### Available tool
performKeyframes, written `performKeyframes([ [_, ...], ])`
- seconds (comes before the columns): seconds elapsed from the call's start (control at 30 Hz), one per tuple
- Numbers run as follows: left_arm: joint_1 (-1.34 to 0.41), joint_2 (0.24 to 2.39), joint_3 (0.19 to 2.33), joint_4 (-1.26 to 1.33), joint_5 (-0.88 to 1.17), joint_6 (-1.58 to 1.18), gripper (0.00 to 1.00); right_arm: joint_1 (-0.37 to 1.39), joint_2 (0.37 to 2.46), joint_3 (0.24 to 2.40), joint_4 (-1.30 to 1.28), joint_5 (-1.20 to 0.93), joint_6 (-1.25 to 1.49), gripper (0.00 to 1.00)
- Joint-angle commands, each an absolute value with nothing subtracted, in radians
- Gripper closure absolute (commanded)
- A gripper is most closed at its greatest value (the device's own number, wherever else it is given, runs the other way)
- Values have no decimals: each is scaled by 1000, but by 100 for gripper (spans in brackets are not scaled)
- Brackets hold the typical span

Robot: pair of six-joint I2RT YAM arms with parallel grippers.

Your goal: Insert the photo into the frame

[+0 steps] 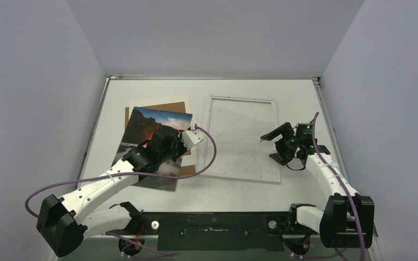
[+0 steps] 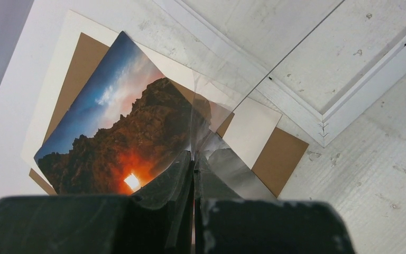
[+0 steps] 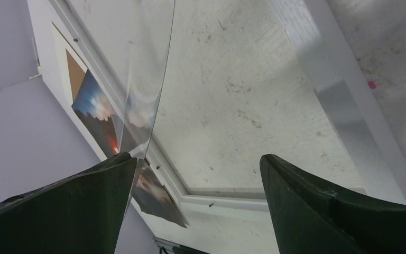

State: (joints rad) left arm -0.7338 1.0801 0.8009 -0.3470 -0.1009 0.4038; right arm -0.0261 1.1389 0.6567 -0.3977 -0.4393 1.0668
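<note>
Left gripper (image 2: 193, 157): pinching corner of clear sheet (image 2: 230, 87), likely baring frame (image 2: 296, 103) ahead.
Right gripper (image 3: 198, 159): spread, empty.
Photo (image 2: 121, 121): under same gripper, unheld.

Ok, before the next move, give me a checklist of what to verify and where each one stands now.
1. Left gripper shut at the photo edge: ok.
2. Grip is on the photo, not the clear sheet: no, it is on the clear sheet.
3. Right gripper open, holding nothing: ok.
4. Frame opening uncovered: not ok, the clear sheet partly covers it.
5. Photo in the frame: not ok, it lies over the mat and brown board beside it.
</note>
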Motion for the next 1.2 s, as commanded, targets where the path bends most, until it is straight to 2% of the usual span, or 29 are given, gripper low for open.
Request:
performKeyframes([
  [0.0,-739,1050,800,-304,-96,405,100,25,1160,617,-262,-441,1166,8],
  [0.17,-755,1041,791,-313,-97,423,100,41,1179,575,-137,-431,1258,4],
  [0.37,-764,1017,766,-307,-97,450,100,22,1138,605,-165,-440,1254,0],
  [0.43,-765,1015,763,-302,-100,449,100,26,1140,598,-141,-440,1271,11],
  [0.5,-766,1017,765,-303,-98,449,100,42,1155,585,-102,-445,1293,27],
  [0.6,-770,1014,762,-301,-91,452,100,74,1181,586,-58,-438,1314,69],
  [0.63,-771,1014,758,-302,-84,457,100,84,1187,598,-54,-429,1315,77],
  [0.7,-773,1012,753,-311,-63,463,93,95,1202,628,-47,-422,1303,86],
  [0.77,-775,1013,757,-337,-28,460,78,100,1219,678,-68,-419,1261,94],
  [0.87,-775,1021,781,-396,20,431,46,101,1220,774,-125,-396,1138,95],
  [0.93,-773,1024,799,-420,47,394,32,102,1209,856,-184,-372,1026,95],
  [1.1,-750,1037,873,-495,159,328,10,89,1180,966,-265,-366,788,95],
  [1.17,-722,1055,912,-527,237,319,7,88,1181,998,-281,-376,735,95],
])
